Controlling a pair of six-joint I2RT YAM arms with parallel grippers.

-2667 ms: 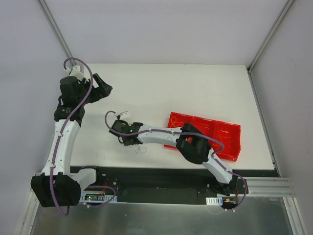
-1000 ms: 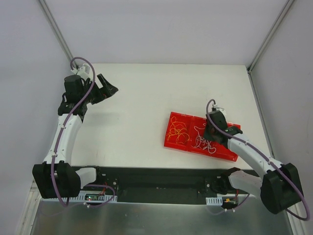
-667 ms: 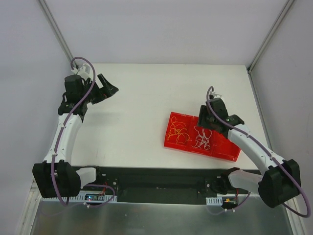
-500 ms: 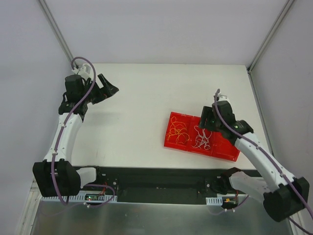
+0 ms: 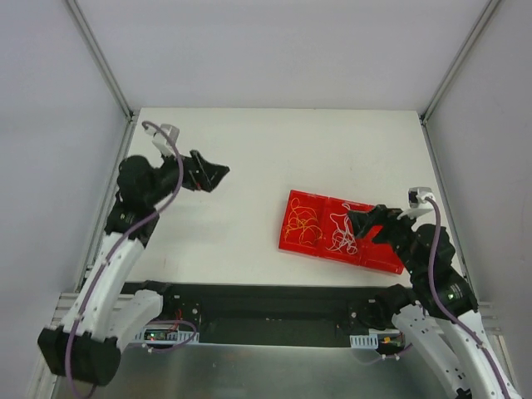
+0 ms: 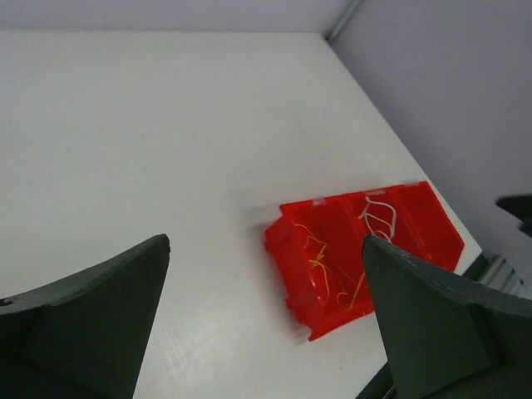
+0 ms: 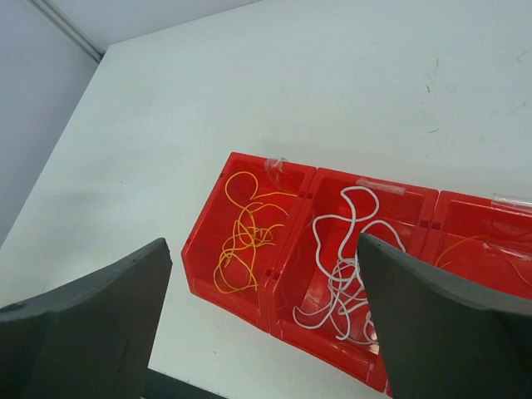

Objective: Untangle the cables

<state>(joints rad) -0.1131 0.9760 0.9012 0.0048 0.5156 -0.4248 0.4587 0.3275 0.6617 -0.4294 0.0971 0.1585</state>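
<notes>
Inside the red tray [image 7: 287, 249] on the worktop [image 5: 249, 150]: cables lying apart by colour.
Orange-yellow cables [image 7: 243, 233] lie in the tray's left compartment, white cables [image 7: 345, 274] in the middle one. Right gripper [image 5: 359, 226] hangs over the tray, fingers spread, empty. Left gripper [image 5: 218, 177], well left of the tray, is also spread and empty.

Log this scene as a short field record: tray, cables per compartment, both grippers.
tray: red tray, three compartments, on white table
left compartment: orange-yellow cables, loose tangle
middle compartment: white cables, loose loops
right compartment: thin orange-brown strands, partly out of view
left gripper: open, empty, away from tray
right gripper: open, empty, by tray's right end
</notes>
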